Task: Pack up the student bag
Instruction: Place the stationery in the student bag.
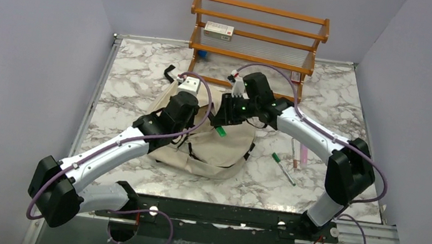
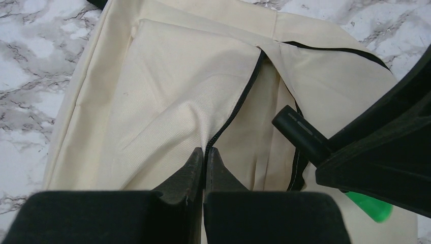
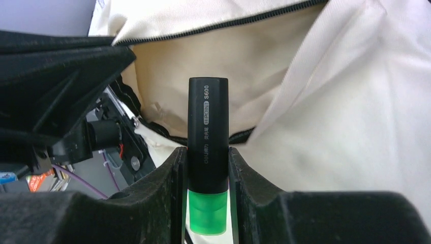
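Right wrist cam: right gripper clamps a green highlighter over the bag, left gripper pinches its zipper edge.

Printed lengthwise on the black highlighter clamped in the right gripper: "H-POINT" and "S600". Smaller print nearer the fingers unreadable.

rack: wooden, rear | box: on shelf | pen (green-capped): on marble table
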Available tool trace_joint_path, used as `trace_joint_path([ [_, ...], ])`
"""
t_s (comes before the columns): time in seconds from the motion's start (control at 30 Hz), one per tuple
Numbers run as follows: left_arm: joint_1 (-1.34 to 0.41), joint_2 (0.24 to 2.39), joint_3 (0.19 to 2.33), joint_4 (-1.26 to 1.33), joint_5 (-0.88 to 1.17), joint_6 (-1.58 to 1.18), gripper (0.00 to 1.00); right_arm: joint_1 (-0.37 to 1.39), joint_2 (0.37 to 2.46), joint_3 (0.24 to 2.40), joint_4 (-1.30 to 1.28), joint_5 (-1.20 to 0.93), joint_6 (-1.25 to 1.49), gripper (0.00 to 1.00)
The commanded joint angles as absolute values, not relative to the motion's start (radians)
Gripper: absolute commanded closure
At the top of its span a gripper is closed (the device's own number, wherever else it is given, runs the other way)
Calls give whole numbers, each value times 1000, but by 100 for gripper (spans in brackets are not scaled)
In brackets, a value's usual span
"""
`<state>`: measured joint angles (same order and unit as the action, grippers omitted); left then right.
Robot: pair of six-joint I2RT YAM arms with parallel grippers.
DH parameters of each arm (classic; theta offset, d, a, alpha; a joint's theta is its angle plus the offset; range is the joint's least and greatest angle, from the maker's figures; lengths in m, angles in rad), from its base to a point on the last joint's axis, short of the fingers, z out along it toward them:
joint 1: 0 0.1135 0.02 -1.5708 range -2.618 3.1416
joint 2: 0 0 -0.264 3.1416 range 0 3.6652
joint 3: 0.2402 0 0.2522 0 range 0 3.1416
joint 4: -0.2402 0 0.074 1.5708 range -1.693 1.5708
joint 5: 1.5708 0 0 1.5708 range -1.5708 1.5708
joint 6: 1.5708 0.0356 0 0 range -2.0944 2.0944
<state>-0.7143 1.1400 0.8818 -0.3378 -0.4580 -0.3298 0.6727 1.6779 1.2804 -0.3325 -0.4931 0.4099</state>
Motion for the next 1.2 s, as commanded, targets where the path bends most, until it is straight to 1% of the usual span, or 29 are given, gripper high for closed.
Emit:
trace_joint_path([
  [0.0,-710,1106,877,-272,-463,-362,100,695,1743,1370,-356,-512,407,95],
  [0.13,-710,1104,877,-263,-438,-346,100,718,1826,1479,-406,-517,396,95],
  [0.23,-710,1100,880,-259,-440,-339,100,729,1865,1515,-419,-523,391,95],
  [0.5,-709,1118,893,-257,-415,-344,100,731,1959,1603,-396,-525,405,94],
  [0.63,-709,1117,891,-258,-408,-354,100,730,2012,1652,-325,-572,448,93],
  [0.73,-708,1112,886,-258,-404,-361,100,731,2032,1639,-228,-573,495,87],
  [0.83,-709,1107,878,-258,-404,-370,100,731,2019,1569,-96,-567,562,81],
  [0.9,-710,1106,875,-258,-406,-375,100,731,2002,1511,-19,-565,605,75],
  [0.97,-708,1109,872,-258,-405,-378,100,732,1984,1464,42,-570,630,67],
  [1.03,-709,1111,869,-258,-405,-380,100,732,1971,1441,55,-575,633,61],
  [1.17,-708,1118,867,-258,-406,-382,100,731,1924,1421,8,-535,586,57],
])
